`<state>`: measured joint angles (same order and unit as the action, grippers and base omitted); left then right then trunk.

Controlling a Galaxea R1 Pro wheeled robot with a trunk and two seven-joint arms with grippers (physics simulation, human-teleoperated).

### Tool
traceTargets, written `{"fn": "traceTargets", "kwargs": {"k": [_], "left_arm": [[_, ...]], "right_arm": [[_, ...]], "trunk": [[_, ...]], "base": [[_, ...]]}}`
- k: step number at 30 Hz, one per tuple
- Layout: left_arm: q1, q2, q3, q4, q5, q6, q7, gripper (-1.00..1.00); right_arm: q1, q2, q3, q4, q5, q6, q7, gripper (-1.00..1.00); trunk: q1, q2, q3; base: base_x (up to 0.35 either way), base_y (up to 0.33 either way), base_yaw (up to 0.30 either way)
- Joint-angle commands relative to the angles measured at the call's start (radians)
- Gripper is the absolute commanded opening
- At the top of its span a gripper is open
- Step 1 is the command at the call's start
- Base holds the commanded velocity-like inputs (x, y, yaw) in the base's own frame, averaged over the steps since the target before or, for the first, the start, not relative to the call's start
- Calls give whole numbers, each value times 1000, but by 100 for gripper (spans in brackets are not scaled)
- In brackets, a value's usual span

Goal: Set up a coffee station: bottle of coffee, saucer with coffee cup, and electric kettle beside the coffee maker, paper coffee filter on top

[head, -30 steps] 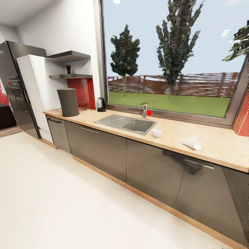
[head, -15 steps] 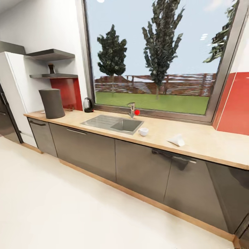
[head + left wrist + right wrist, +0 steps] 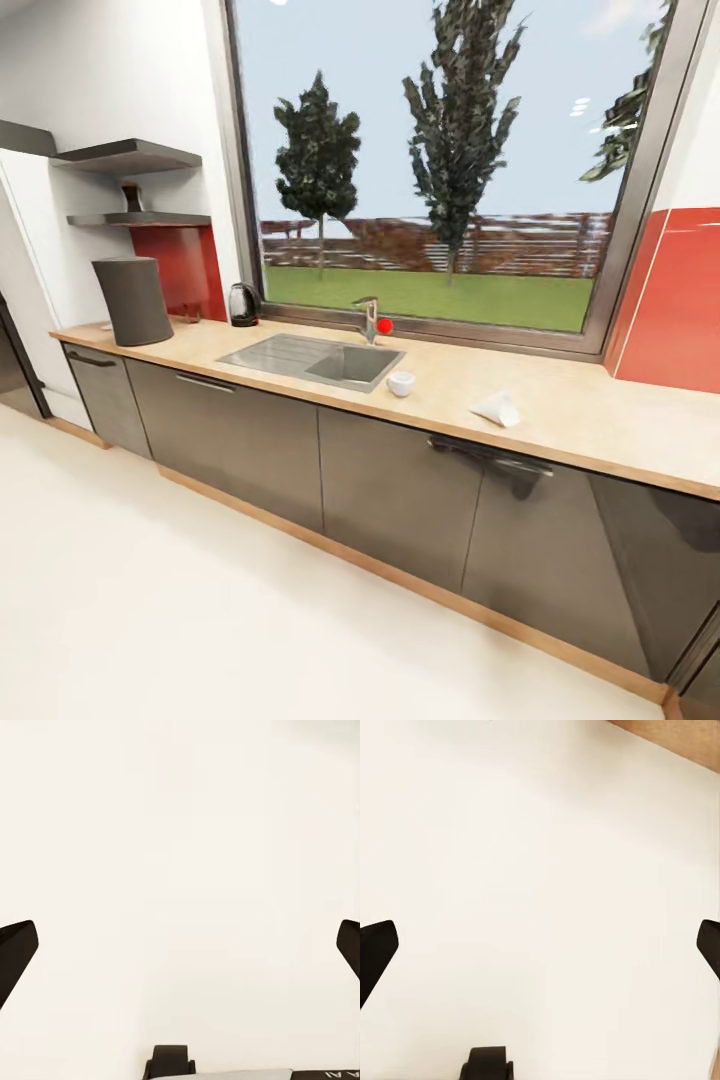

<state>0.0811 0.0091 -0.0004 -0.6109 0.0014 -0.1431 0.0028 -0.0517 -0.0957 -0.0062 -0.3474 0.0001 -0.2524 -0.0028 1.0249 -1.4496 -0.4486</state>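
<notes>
Only the camera has swung since a second ago; nothing on the worktop point(image 3: 560, 425) has shifted. Coffee maker point(image 3: 132, 300) and kettle point(image 3: 242, 305) stand at the far end, cup point(image 3: 401, 383) and paper filter point(image 3: 497, 408) wait nearer. Left end effector point(image 3: 180, 952) and right end effector point(image 3: 540, 952) hang wide and empty over the floor.

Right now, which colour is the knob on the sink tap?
Red. The knob on the tap shows best in the head view.

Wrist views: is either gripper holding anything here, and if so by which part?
Nothing is held. The left gripper and the right gripper both have fingers spread wide apart with only pale floor between them.
</notes>
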Motion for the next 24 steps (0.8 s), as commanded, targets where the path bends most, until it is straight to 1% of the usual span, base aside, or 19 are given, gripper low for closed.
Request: {"fn": "traceTargets", "kwargs": {"k": [1,8,10,12,13,14,15,17,18,19,20,23,24], "left_arm": [[0,0,0,-1,0,-2,0,100],[0,1,1,-1,0,-2,0,100],[0,1,1,-1,0,-2,0,100],[0,1,2,-1,0,-3,0,100],[0,1,2,0,0,-3,0,100],[0,1,2,0,0,-3,0,100],[0,2,3,1,-1,-3,0,100],[0,2,3,2,-1,-3,0,100],[0,2,3,3,-1,-4,0,100],[0,2,4,4,-1,-7,0,100],[0,2,4,4,-2,-18,0,100],[0,2,5,6,-2,-34,0,100],[0,2,5,10,-2,-41,0,100]], "right_arm": [[0,0,0,1,1,-3,0,100],[0,1,2,-9,0,-11,-1,100],[0,1,2,-37,-1,-18,-1,100],[0,0,2,-101,0,-23,0,100],[0,0,2,-163,0,-25,1,100],[0,0,2,-201,0,-25,2,100],[0,-1,2,-282,-1,-24,8,100],[1,-1,2,-367,-1,-21,18,100],[1,-1,2,-452,-1,-15,33,100],[1,-1,2,-494,0,-8,43,100],[1,-1,2,-588,0,20,72,100],[1,-3,3,-741,1,109,137,100],[1,-4,2,-845,1,184,197,100]], "trunk": [[0,0,-1],[0,0,-1],[0,0,-1],[0,0,-1],[0,0,-1],[0,0,-1],[0,0,-1],[0,0,-1],[0,0,-1],[0,0,-1],[0,0,-1],[0,0,-1],[0,0,-1]], "base": [[23,-25,0],[8,-9,0],[0,0,0],[0,0,0],[0,0,0],[0,0,0],[0,0,0],[0,0,0],[0,0,0],[0,0,0],[0,0,0],[0,0,0],[0,0,0]]}}
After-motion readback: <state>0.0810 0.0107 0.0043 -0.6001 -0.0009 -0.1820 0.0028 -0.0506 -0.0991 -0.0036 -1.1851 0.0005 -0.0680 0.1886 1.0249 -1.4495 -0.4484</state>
